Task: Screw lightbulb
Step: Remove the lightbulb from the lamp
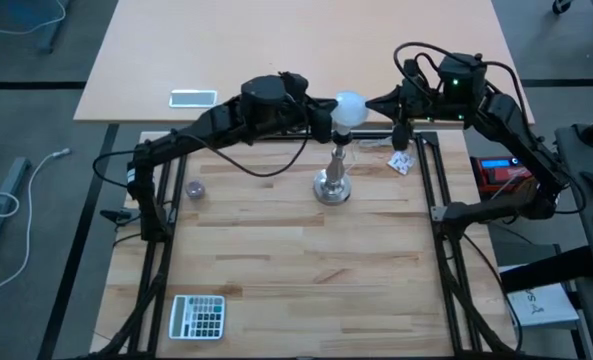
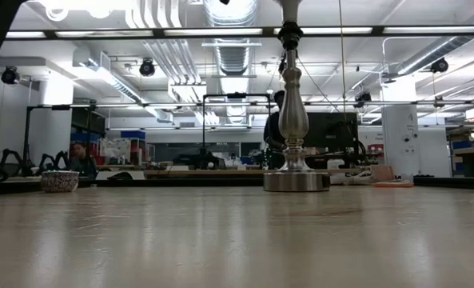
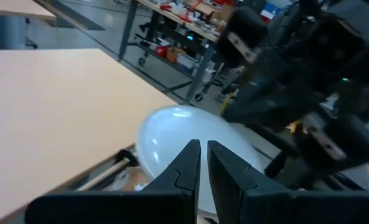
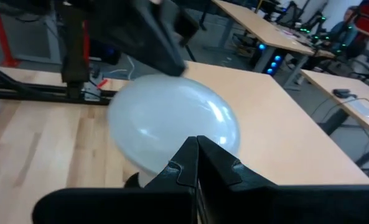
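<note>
The white frosted lightbulb [image 1: 348, 108] sits on top of the slim stem of the silver stand [image 1: 333, 186], whose round base rests on the wooden table. My left gripper [image 1: 327, 114] reaches in from the table's left and is shut at the globe's left side [image 3: 172, 134]. My right gripper [image 1: 369, 103] reaches in from the right and is shut at the globe's right side [image 4: 172, 118]. Nothing lies between either gripper's fingers. The low view shows the stand and the bulb's neck; the globe is above that picture's top edge. My left gripper touches the left side of the globe [image 3: 185, 127] with the ends of its shut fingers, coming nearly level from the table's left. My right gripper meets the opposite, right side of the globe [image 4: 200, 124] with its shut fingertips, nearly level from the table's right. The bulb stands upright on the stand between the two grippers.
A small round bowl [image 1: 195, 189] sits at the table's left. A calculator [image 1: 197, 316] lies near the front left corner. A scrap of packaging [image 1: 402, 162] lies right of the stand. A phone [image 1: 193, 98] lies on the far table.
</note>
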You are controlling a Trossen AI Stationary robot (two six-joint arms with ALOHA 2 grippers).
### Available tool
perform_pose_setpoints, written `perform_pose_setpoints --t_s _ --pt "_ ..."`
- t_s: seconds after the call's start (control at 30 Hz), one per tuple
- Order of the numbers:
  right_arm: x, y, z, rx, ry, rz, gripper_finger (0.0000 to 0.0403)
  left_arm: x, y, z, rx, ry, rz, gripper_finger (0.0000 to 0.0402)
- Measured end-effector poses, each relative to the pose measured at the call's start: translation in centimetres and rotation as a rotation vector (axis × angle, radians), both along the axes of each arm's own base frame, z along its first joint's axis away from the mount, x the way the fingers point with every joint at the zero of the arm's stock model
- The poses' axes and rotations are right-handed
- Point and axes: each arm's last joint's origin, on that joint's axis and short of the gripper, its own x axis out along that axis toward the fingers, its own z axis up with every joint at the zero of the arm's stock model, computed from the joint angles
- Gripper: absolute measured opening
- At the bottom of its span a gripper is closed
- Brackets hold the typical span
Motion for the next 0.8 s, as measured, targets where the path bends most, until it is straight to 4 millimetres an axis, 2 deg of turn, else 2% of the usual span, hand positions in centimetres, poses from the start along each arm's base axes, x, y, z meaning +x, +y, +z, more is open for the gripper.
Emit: perform_pose_setpoints --t_s 0.27,0.47,0.6,0.8 --pt "0.5 -0.4 -0.1 -0.019 -0.005 -0.014 0.0 0.3 -1.0 0.3 -0.005 -0.039 -0.037 0.002" --pt "-0.1 0.0 0.6 -0.02 -0.037 -0.016 0.0 -0.3 -1.1 1.1 0.03 -0.066 -0.016 0.002" --pt "-0.5 0.4 0.9 0.009 -0.042 0.022 0.0 -0.7 -0.5 1.4 0.061 -0.061 0.03 0.002" --pt "-0.3 0.7 0.5 0.121 -0.063 0.121 0.0 -0.8 0.7 0.4 0.057 0.016 0.093 0.002"
